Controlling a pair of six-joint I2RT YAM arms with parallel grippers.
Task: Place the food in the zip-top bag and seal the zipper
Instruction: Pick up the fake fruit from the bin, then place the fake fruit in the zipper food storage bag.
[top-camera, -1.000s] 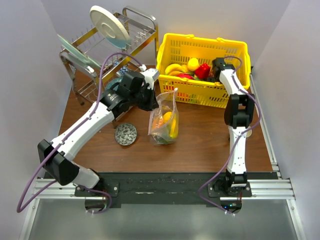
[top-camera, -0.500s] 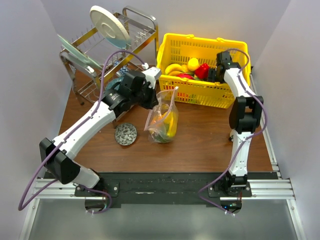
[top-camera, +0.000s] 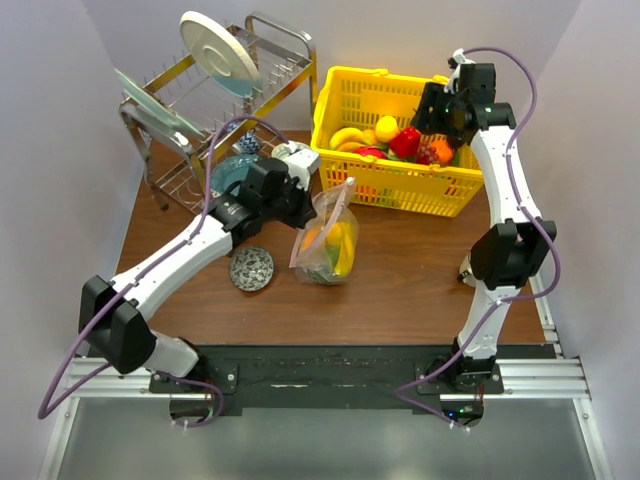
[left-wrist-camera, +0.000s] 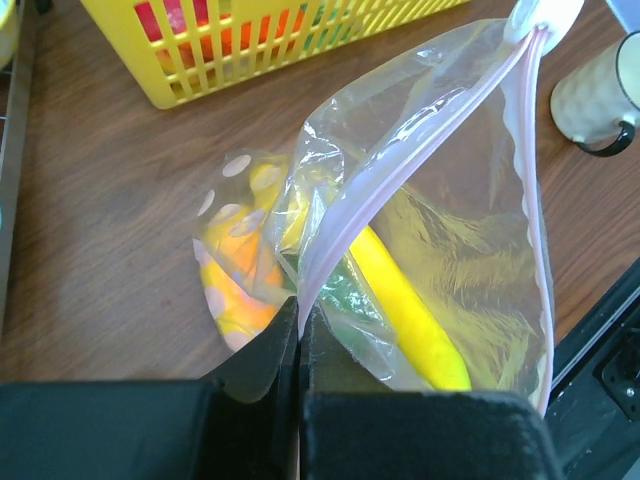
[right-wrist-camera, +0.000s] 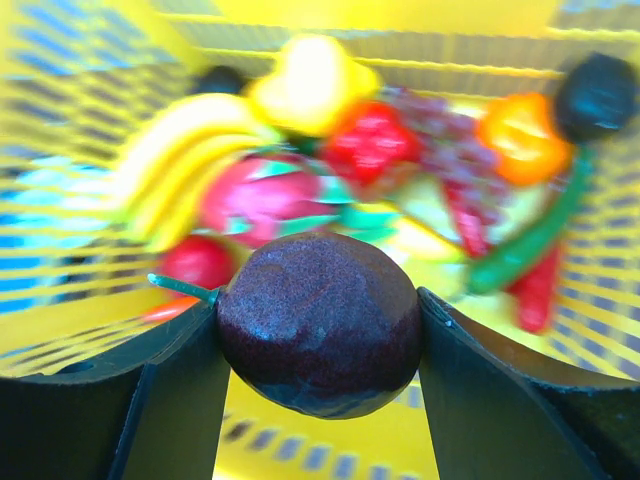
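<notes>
The clear zip-top bag (top-camera: 328, 240) stands on the table in front of the yellow basket, its mouth open, with a yellow banana (left-wrist-camera: 405, 300), an orange spotted piece (left-wrist-camera: 240, 280) and something green inside. My left gripper (top-camera: 300, 210) is shut on the bag's pale zipper strip (left-wrist-camera: 400, 170) at its near end. My right gripper (top-camera: 432, 112) is raised over the basket and is shut on a dark purple plum (right-wrist-camera: 320, 322) with a green stem. More food lies in the basket: bananas (right-wrist-camera: 185, 150), a red piece (right-wrist-camera: 370, 140), an orange pepper (right-wrist-camera: 520, 135).
The yellow mesh basket (top-camera: 400, 190) stands at the back right. A metal dish rack (top-camera: 200, 100) with plates is at the back left. A round patterned coaster (top-camera: 251, 268) lies left of the bag. A pale mug (left-wrist-camera: 600, 95) stands to the bag's right in the left wrist view.
My right gripper has risen from inside the basket with the plum in it. My left gripper has kept hold of the bag, shifting slightly; the bag's mouth tilted.
</notes>
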